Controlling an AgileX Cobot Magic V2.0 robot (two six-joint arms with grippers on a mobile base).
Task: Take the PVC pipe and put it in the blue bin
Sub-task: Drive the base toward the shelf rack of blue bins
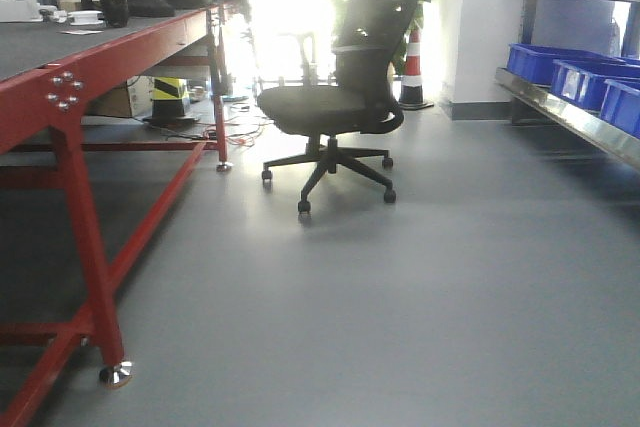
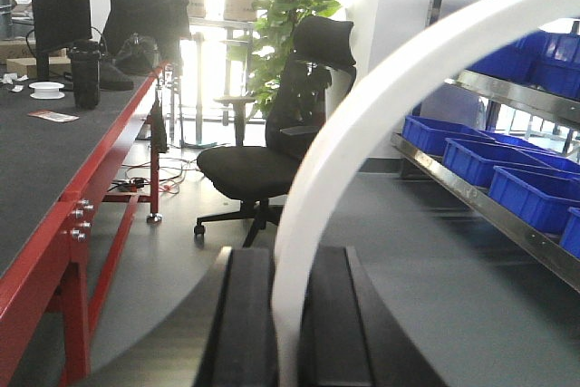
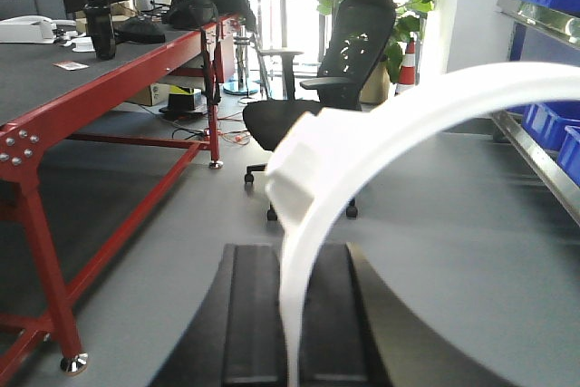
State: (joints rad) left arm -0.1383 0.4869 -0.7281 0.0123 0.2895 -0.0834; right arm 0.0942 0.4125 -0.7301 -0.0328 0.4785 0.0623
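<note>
In the left wrist view my left gripper [image 2: 288, 314] is shut on a white curved PVC pipe [image 2: 381, 115] that arcs up and to the right. In the right wrist view my right gripper [image 3: 292, 314] is shut on a white curved PVC pipe [image 3: 399, 124] with a blocky collar near its left bend. Blue bins [image 2: 507, 178] stand in a row on a steel shelf at the right; they also show in the front view [image 1: 585, 77] and the right wrist view [image 3: 553, 129]. Neither gripper nor pipe shows in the front view.
A red-framed table [image 1: 70, 97] with a dark top runs along the left, with a bottle and monitor on it. A black office chair [image 1: 340, 107] stands mid-floor. The steel shelf [image 1: 570, 112] lines the right wall. A traffic cone [image 1: 412, 72] and a plant stand behind.
</note>
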